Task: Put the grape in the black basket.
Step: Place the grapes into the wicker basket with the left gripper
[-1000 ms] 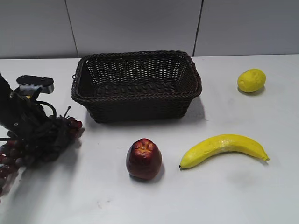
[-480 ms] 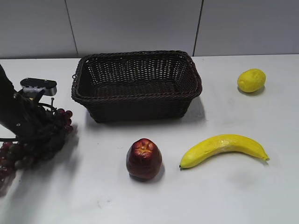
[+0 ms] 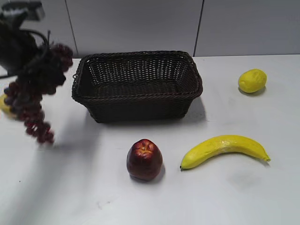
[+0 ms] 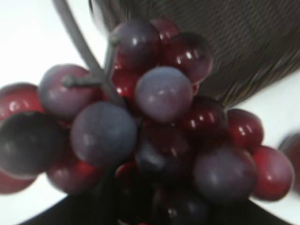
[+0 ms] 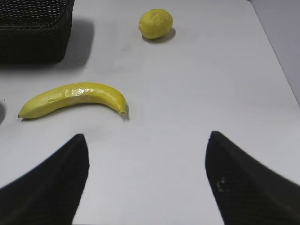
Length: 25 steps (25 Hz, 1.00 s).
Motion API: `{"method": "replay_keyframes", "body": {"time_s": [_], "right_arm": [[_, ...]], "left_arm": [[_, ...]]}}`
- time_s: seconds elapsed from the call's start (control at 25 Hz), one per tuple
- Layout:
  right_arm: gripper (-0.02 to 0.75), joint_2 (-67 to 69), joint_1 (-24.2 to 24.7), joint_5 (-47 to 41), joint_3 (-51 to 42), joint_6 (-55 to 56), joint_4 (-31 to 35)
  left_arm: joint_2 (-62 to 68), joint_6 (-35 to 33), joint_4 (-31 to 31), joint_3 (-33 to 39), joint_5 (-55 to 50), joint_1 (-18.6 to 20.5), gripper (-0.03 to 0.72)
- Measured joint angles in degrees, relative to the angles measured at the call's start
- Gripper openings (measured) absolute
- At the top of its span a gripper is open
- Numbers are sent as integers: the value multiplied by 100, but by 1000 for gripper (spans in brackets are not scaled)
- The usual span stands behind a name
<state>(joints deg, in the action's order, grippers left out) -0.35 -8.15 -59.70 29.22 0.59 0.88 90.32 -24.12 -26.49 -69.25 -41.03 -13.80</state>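
While hanging clear of the white table (image 3: 70, 187) at upper left, grape (image 3: 35, 93) dangles from left gripper (image 3: 21, 35), its long dark red-purple bunch trailing down and leftward, beside and outside the near left corner of black basket (image 3: 137, 84). Left gripper seen clamped around the top of the bunch in the exterior view, its fingertips hidden by fruit. Close up from the left wrist: round red and dusky purple grapes (image 4: 154, 122) filling the view, thin brown stem (image 4: 79, 42) running up to the left, woven basket wall (image 4: 243, 42) blurred behind at upper right. Basket upright near the back wall, nothing visible inside. In front of it, a dark red apple (image 3: 144, 159) standing alone; to its right, well apart, a yellow banana (image 3: 225, 149) lying curved; farther back at right, a lemon (image 3: 252, 80). A sliver of something yellow (image 3: 4, 105) just visible at the left edge, behind the bunch. From the right wrist: right gripper (image 5: 147, 187) spread wide with nothing between its dark fingers (image 5: 51, 183), poised above bare table, banana (image 5: 72, 99) ahead at left, lemon (image 5: 155, 23) beyond, basket corner (image 5: 35, 30) at top left.
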Motion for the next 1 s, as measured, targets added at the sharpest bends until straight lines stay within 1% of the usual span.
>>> {"method": "replay_keyframes", "body": {"time_s": [0.08,0.2,0.32,0.4,0.48,0.72,1.0], "right_arm": [[589,0,0,0,0,0,0],[589,0,0,0,0,0,0],[589,0,0,0,0,0,0],[589,0,0,0,0,0,0],[589,0,0,0,0,0,0],[589,0,0,0,0,0,0],[589,0,0,0,0,0,0]], "left_arm": [[-116,0,-19,-559,-20,-28,296],[-124,0,-36,-1446,30,-171,296],[-42,0,-42,-2036,308,-381,295],[86,0,-70,-2290,518,-532,295],[245,0,-106,-2439,692,-698,293],[966,0,-136,-2470,1210,-1085,293],[2155,0,-170,-2474,1304,-1200,293]]}}
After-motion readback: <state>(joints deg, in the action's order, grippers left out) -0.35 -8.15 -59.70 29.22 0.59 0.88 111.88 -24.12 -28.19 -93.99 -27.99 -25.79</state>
